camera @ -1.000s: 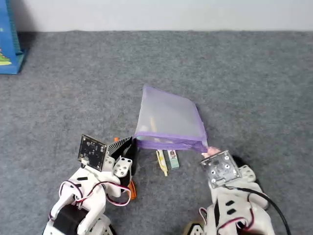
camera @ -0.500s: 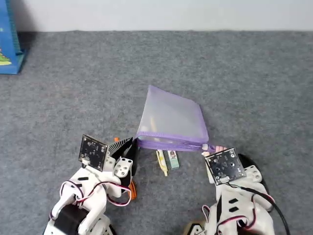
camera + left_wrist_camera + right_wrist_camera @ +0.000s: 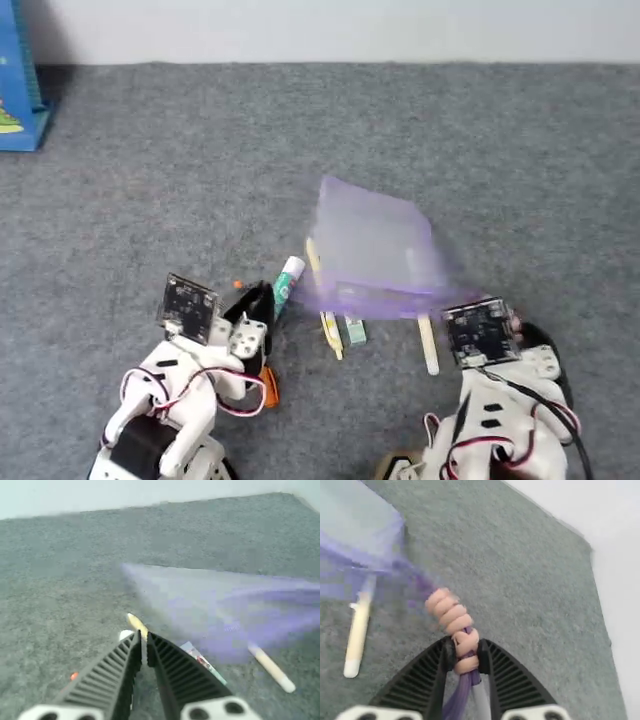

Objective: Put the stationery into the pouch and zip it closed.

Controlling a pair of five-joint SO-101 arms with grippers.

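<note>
My right gripper [image 3: 465, 652] pinches the pink zipper pull [image 3: 451, 617], the tab that runs the zip of the purple pouch [image 3: 375, 245]. The pouch hangs from my right gripper above the grey carpet [image 3: 150, 150], just far of both arms. My left gripper [image 3: 144, 647] sits by its left corner, jaws pressed together on nothing, placed, I judge, to brace it. A cream stick [image 3: 428, 343], a green-and-white tube [image 3: 287, 281] and small pieces [image 3: 341, 330] lie outside the pouch.

No readable text, print on blue box [image 3: 14, 85] too small, green-and-white tube [image 3: 287, 281] label illegible
</note>
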